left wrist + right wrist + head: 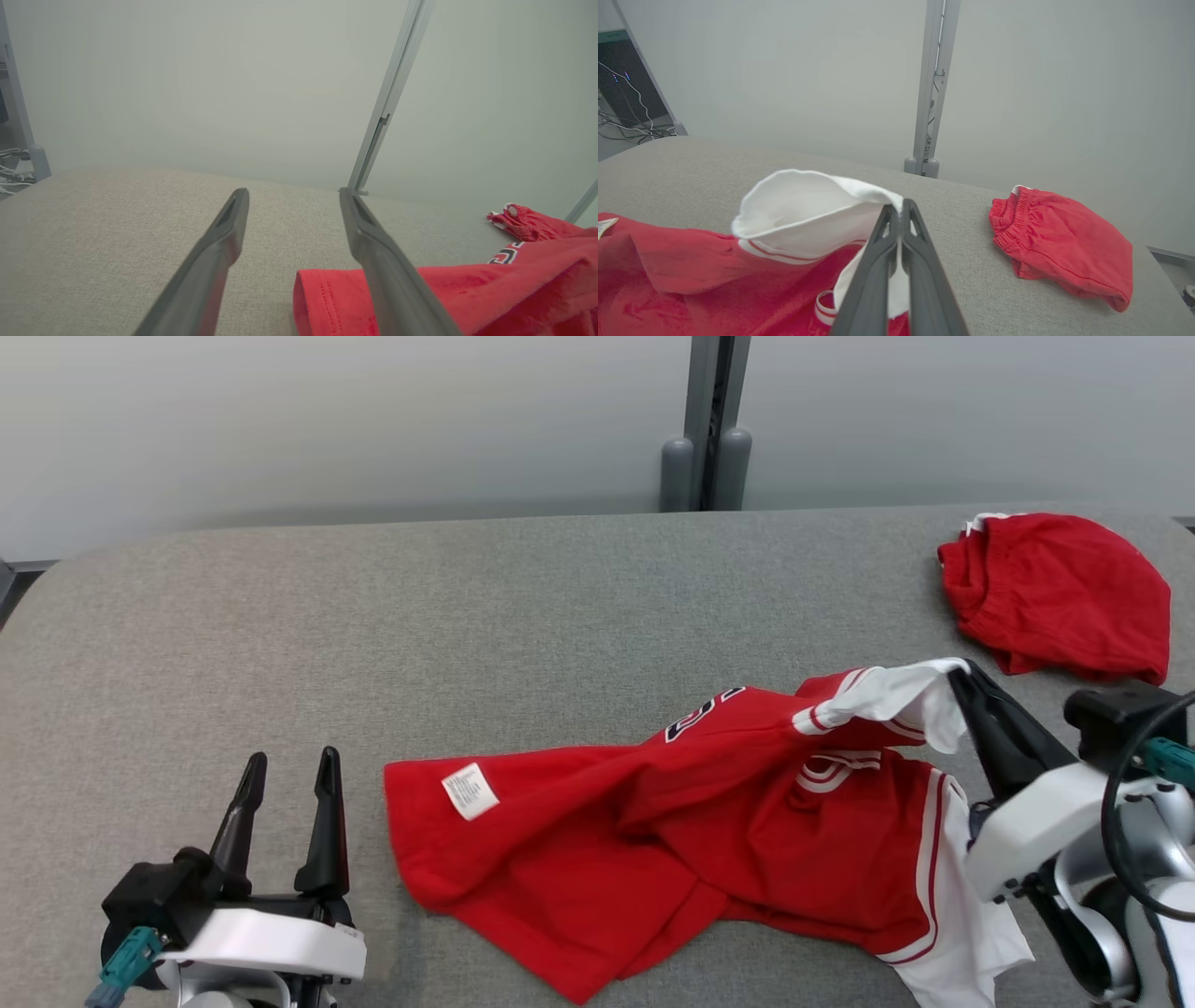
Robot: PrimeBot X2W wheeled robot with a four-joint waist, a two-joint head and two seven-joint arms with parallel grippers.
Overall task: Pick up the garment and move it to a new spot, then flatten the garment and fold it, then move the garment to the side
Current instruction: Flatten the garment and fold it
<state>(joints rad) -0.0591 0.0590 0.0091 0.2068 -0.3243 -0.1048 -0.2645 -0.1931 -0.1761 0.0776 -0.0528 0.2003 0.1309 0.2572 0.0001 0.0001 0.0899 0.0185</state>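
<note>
The garment (672,840) is a red jersey with white trim, lying crumpled on the grey table (523,597) right of centre. My right gripper (960,674) is shut on a white sleeve edge (896,695) of the garment and holds that edge lifted. The right wrist view shows its fingers pinched together on the white cloth (808,212), gripper (899,207). At the lower left my left gripper (289,770) stands open and empty, left of the garment's hem. Its wrist view has the open gripper (293,193) above bare table, with the red hem (327,298) just beside the right finger.
Red shorts (1060,593) lie bunched at the table's far right, also seen as red shorts (1064,242) from the right wrist. A grey post (707,425) stands behind the table's back edge. Cables (630,126) lie beyond the left end.
</note>
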